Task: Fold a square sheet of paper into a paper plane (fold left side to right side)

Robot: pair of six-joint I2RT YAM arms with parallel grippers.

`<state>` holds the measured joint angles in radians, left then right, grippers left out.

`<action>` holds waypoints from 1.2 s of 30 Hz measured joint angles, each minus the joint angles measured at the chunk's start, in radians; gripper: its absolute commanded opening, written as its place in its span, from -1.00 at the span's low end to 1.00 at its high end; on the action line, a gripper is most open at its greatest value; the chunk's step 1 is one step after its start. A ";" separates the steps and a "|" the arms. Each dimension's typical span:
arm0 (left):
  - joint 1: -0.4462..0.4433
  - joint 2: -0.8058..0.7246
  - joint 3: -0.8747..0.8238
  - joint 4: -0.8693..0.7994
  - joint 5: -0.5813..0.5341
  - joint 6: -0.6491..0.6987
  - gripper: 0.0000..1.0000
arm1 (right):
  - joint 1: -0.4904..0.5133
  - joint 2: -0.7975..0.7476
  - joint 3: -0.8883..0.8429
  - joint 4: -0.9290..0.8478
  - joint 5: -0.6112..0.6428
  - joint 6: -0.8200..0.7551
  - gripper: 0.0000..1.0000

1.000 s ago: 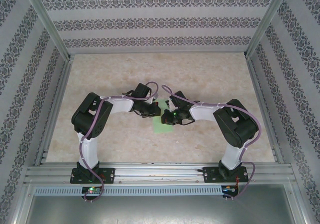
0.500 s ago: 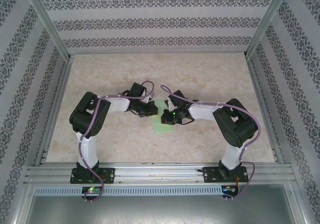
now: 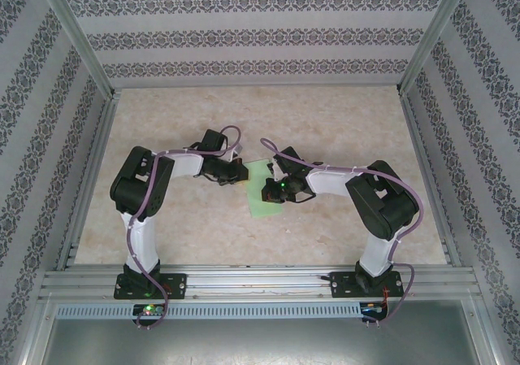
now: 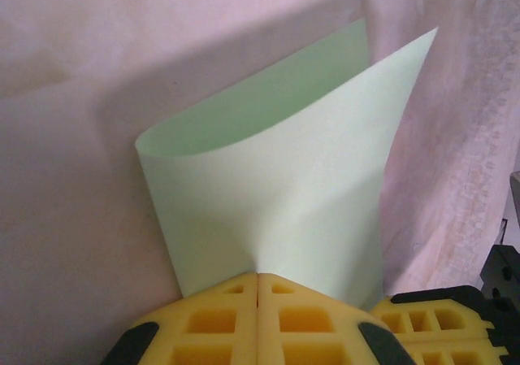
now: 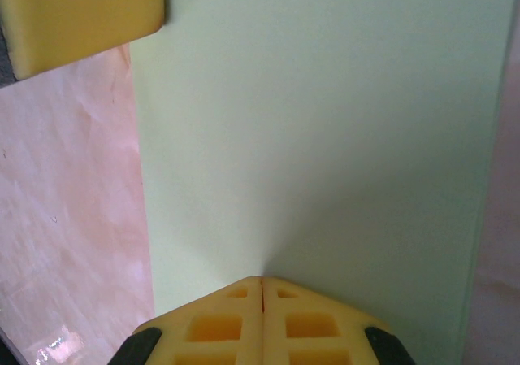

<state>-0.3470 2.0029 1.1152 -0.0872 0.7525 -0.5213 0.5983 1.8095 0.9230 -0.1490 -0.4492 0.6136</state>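
Note:
The square sheet of paper (image 3: 258, 207) is light green and lies mid-table between both arms. In the left wrist view the sheet of paper (image 4: 284, 186) is bent over on itself in a loose, rounded fold at its left, with no sharp crease. My left gripper (image 4: 257, 275) (image 3: 240, 174) is shut, and the upper layer runs into its fingertip seam. My right gripper (image 5: 261, 280) (image 3: 269, 192) is shut too, pressing down on the right part of the paper (image 5: 325, 137). No paper plane shape shows.
The beige tabletop (image 3: 341, 129) is walled by patterned panels with metal rails (image 3: 260, 282) at the near edge. One yellow finger of the left gripper (image 5: 81, 15) sits at the paper's far corner in the right wrist view. The right gripper's yellow fingers (image 4: 431, 328) lie close beside my left.
The left arm has drawn back to the left, and more of the green paper now shows beside it. The right arm has stayed put.

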 measured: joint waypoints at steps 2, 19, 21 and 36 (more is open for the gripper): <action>0.006 0.014 0.026 -0.019 -0.001 0.007 -0.89 | 0.000 0.000 0.000 0.000 0.000 0.000 -1.00; 0.083 0.062 0.156 -0.038 -0.129 0.077 -0.89 | 0.000 0.000 -0.009 0.021 -0.011 0.034 -1.00; 0.080 -0.002 0.084 -0.035 -0.128 0.074 -0.89 | 0.000 -0.003 -0.018 0.035 -0.012 0.043 -1.00; -0.099 -0.245 -0.220 0.066 -0.071 -0.085 -0.89 | 0.002 -0.006 -0.024 0.045 -0.011 0.055 -1.00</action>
<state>-0.4461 1.7584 0.8951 -0.0212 0.6811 -0.6060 0.6006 1.8034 0.8993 -0.1043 -0.4599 0.6682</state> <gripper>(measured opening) 0.059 0.065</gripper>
